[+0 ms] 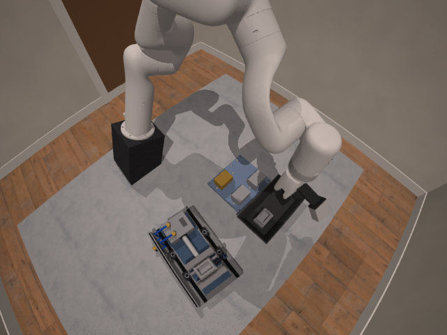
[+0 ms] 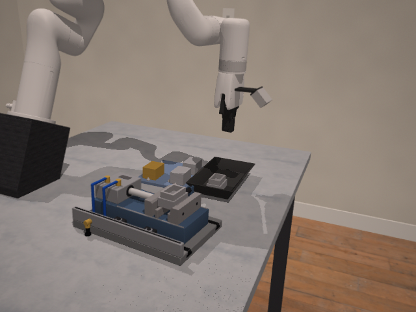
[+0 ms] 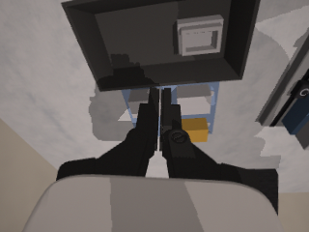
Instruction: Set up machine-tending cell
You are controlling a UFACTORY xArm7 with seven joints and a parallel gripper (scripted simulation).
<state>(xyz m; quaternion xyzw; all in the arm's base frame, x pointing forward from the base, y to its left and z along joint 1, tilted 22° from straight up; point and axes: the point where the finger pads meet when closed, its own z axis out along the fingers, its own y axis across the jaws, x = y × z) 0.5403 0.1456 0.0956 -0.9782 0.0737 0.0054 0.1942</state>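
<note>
My gripper [image 2: 228,127] is shut and empty, high above the far end of the black outfeed tray; it also shows in the wrist view [image 3: 159,97]. One finished part [image 1: 262,218] lies flat, pocket up, in the tray [image 1: 270,212], also seen in the wrist view [image 3: 199,36]. A second finished part [image 1: 204,268] [image 2: 173,194] with its pocket up sits in the vise opening. The blue infeed plate [image 1: 238,181] holds a brass blank [image 1: 223,179] and two aluminium blanks [image 1: 240,195] [image 1: 253,178].
The vise [image 1: 196,248] stands on a grey rail base near the table's front, with blue hoses [image 2: 101,193] at its left end. The arm's black pedestal [image 1: 137,151] is at the back left. The table edge [image 2: 299,188] lies right of the tray.
</note>
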